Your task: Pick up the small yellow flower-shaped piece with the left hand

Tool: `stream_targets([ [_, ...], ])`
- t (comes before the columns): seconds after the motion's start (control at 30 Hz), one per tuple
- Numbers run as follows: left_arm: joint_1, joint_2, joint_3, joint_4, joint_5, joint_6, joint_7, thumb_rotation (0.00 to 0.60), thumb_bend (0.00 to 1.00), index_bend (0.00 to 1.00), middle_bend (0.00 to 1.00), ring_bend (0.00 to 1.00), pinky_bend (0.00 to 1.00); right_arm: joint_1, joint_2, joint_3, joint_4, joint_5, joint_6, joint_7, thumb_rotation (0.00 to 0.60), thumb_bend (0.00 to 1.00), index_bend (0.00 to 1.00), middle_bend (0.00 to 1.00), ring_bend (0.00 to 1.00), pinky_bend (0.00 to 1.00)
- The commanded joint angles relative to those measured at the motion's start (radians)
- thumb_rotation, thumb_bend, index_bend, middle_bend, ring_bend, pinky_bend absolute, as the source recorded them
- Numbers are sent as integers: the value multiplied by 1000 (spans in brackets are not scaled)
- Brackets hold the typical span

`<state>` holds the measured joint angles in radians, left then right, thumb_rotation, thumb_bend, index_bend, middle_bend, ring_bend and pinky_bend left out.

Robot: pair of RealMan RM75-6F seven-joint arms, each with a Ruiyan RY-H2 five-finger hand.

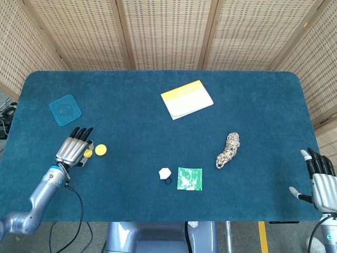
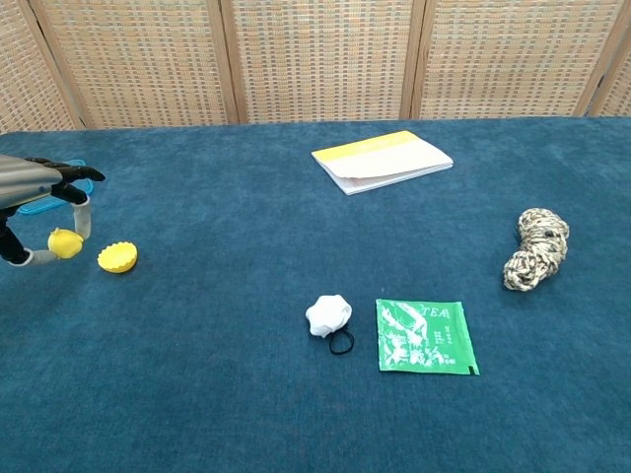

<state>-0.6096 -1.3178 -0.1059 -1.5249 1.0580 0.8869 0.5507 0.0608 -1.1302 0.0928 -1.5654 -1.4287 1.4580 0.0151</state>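
Observation:
My left hand [image 1: 73, 149] hovers over the table's left side, seen also at the left edge of the chest view as left hand [image 2: 35, 197]. Between thumb and a finger it pinches a small yellow flower-shaped piece [image 2: 65, 242], lifted clear of the cloth; from the head camera the small yellow piece [image 1: 88, 153] shows just beside the hand. A second, flatter yellow scalloped cap [image 2: 117, 257] lies on the table right of the hand, apart from it. My right hand [image 1: 321, 179] stays off the table's right front corner, fingers spread, holding nothing.
A blue square lid [image 1: 65, 109] lies behind the left hand. Mid-table sit a white crumpled lump [image 2: 328, 314], a black ring [image 2: 341, 343] and a green tea packet [image 2: 424, 336]. A yellow-edged notebook [image 2: 382, 160] lies further back and a rope bundle [image 2: 535, 248] further right.

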Motion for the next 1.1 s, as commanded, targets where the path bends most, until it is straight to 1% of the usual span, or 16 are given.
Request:
stream_targets([
  [0.03, -18, -18, -6, 16, -25, -14, 7, 600, 352, 470, 0, 0, 0, 1, -2, 0, 1, 2, -3, -2, 600, 0, 0, 0, 0, 0],
  [0.37, -52, -69, -5, 65, -57, -17, 8, 600, 351, 461, 0, 0, 0, 4, -7, -3, 0, 3, -8, -16, 600, 0, 0, 0, 0, 0],
  [0.6, -75, -96, -4, 108, -101, -37, 12, 600, 351, 450, 0, 0, 0, 5, -12, -4, 0, 2, -9, -21, 600, 0, 0, 0, 0, 0],
  [0.77, -84, -116, -7, 128, -95, -30, -5, 600, 353, 437, 0, 0, 0, 6, -15, -6, 1, 2, -12, -25, 600, 0, 0, 0, 0, 0],
  [0.9, -91, -130, -10, 136, -76, -18, -19, 600, 352, 383, 0, 0, 0, 7, -17, -6, 2, 4, -14, -30, 600, 0, 0, 0, 0, 0],
  [1.07, -101, -131, -7, 127, -72, -23, -21, 600, 348, 256, 0, 0, 0, 8, -20, -6, 2, 4, -13, -33, 600, 0, 0, 0, 0, 0],
  [1.1, -105, -126, -3, 120, -80, -33, -13, 600, 347, 244, 0, 0, 0, 7, -20, -5, 3, 4, -11, -33, 600, 0, 0, 0, 0, 0],
])
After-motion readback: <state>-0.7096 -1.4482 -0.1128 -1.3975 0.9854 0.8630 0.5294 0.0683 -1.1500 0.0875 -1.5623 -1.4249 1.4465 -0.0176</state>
